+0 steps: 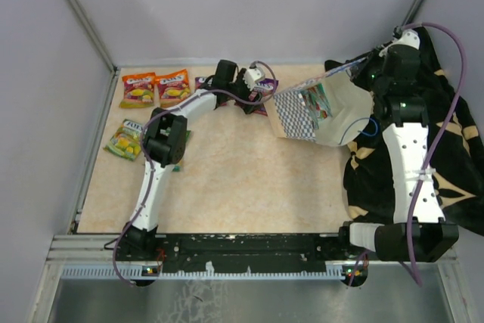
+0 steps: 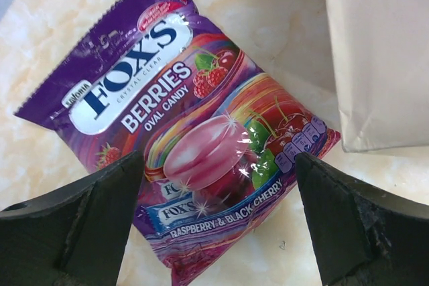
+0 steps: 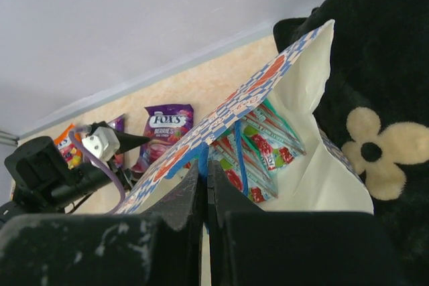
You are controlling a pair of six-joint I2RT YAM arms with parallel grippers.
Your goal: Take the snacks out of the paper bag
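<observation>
Left gripper (image 2: 218, 165) stands wide apart above a purple snack (image 2: 167, 125); far right, right gripper (image 3: 204, 182) clamps the paper bag (image 3: 268, 75) rim.

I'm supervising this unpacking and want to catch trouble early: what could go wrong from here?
The open left end effector hangs over the purple packet beside the paper bag; reaching for the bag, it could knock that packet. The right end effector pinches only the bag's rim, which might slip or tear.

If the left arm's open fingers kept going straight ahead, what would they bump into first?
Most likely the purple berry candy packet, lying flat between the open fingers of the left gripper.
</observation>
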